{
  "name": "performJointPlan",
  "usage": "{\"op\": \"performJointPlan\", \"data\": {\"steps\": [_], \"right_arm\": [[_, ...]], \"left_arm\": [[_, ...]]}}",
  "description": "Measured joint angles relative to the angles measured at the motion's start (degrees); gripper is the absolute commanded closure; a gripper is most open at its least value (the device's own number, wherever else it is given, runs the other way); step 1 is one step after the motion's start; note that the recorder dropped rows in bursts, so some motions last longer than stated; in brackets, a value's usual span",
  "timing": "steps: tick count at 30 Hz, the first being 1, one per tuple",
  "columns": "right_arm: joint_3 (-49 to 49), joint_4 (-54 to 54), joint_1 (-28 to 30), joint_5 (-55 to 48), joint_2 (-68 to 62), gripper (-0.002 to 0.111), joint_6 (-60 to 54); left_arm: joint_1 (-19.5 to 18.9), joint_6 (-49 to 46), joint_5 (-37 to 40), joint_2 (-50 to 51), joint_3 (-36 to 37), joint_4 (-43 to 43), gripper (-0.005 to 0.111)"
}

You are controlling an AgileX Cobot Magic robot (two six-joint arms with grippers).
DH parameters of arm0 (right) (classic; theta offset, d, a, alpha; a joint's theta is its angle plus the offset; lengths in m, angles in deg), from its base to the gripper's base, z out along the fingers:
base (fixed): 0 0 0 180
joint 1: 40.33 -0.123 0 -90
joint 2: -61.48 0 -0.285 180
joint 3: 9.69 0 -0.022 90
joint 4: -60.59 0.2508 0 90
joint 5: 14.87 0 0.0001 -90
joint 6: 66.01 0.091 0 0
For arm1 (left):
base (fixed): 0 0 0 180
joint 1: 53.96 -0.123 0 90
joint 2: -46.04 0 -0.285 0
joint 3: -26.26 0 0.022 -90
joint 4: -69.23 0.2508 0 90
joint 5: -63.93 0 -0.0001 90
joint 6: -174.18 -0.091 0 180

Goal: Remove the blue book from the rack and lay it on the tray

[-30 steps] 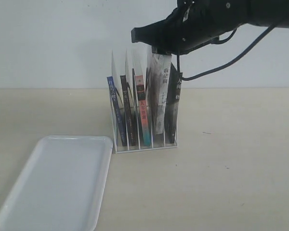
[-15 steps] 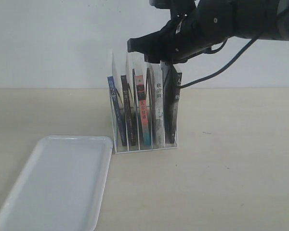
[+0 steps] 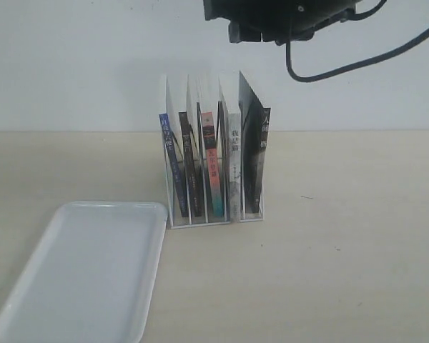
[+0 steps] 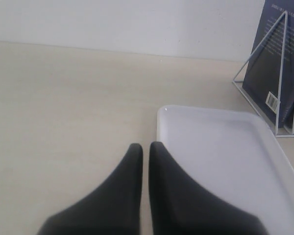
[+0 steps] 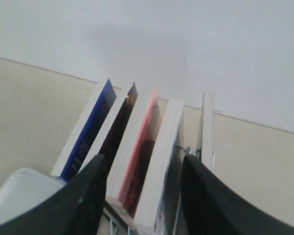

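Right pincer [image 5: 143,160], spread and empty, has risen to frame top; we log the blue book [image 3: 172,166] untouched, leftmost in the rack [image 3: 207,221].

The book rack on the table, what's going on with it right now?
The right gripper hangs open above the rack, over the other books, holding nothing. The blue book stands untouched in the rack's end slot, the one nearest the tray. The left gripper is shut, near the tray's edge. The blue book is not yet on the tray.
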State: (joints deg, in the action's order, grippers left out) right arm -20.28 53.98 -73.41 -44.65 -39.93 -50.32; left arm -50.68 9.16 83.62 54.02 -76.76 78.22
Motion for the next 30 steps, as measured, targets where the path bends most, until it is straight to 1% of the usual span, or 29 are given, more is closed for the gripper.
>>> {"op": "performJointPlan", "data": {"steps": [5, 9, 14, 18, 23, 30], "right_arm": [[0.0, -0.47, -5.03, -1.61, 0.55, 0.062, -0.47], [-0.15, -3.34, -9.24, -1.25, -0.31, 0.062, 0.42], [-4.06, -6.62, -10.93, -1.64, -4.01, 0.062, 4.07], [-9.96, -7.31, -12.45, -4.84, -8.35, 0.062, 5.78], [-20.34, -7.71, -14.01, -11.54, -15.45, 0.062, 6.21], [-30.07, -7.93, -14.23, -17.87, -23.79, 0.062, 6.88]], "left_arm": [[0.0, 0.0, 0.0, 0.0, 0.0, 0.0, 0.103], [0.0, 0.0, 0.0, 0.0, 0.0, 0.0, 0.103], [0.0, 0.0, 0.0, 0.0, 0.0, 0.0, 0.103], [0.0, 0.0, 0.0, 0.0, 0.0, 0.0, 0.103], [0.0, 0.0, 0.0, 0.0, 0.0, 0.0, 0.103], [0.0, 0.0, 0.0, 0.0, 0.0, 0.0, 0.103]]}}
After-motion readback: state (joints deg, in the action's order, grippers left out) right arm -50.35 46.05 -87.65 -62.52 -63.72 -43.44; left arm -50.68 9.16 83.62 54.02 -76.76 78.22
